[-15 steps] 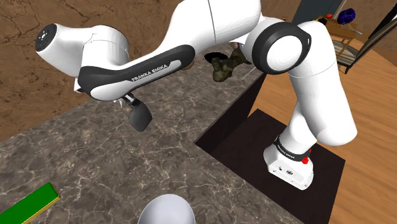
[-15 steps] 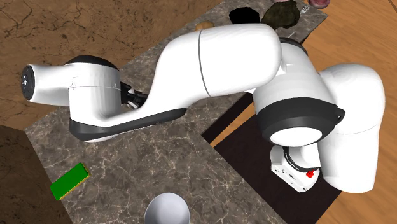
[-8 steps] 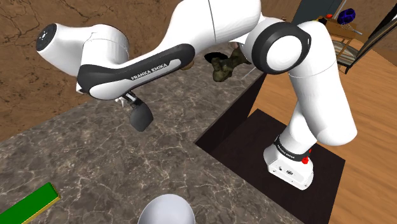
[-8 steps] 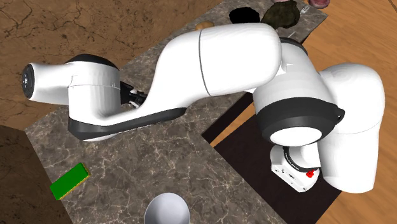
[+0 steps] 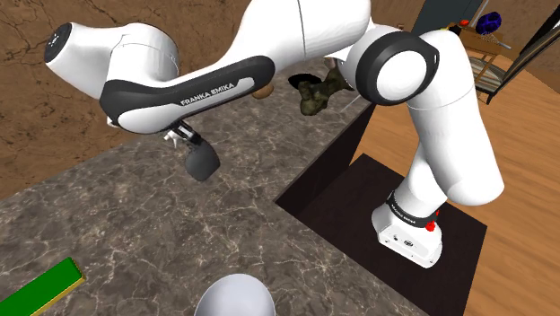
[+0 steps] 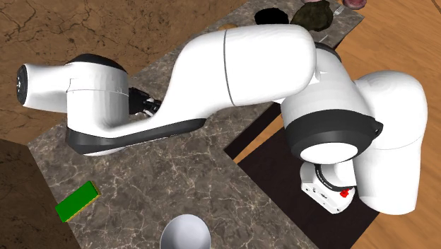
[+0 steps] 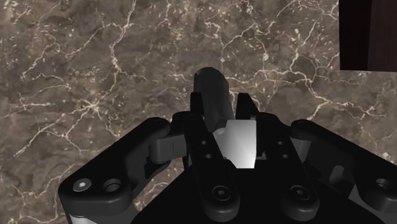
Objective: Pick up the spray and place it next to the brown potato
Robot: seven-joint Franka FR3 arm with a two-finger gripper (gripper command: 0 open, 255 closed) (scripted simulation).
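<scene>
Flat green block lies at the shoulder view's left on the dark marbled bench. The all-black end effector is clamped on the dark grey spray bottle, mid-bench. The small brown potato sits further right, well apart from the spray.

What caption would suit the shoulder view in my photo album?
White arm holds a dark spray over the marbled counter, the brown potato beyond.

Brown white-veined counter, green block, dark-grey spray
</scene>
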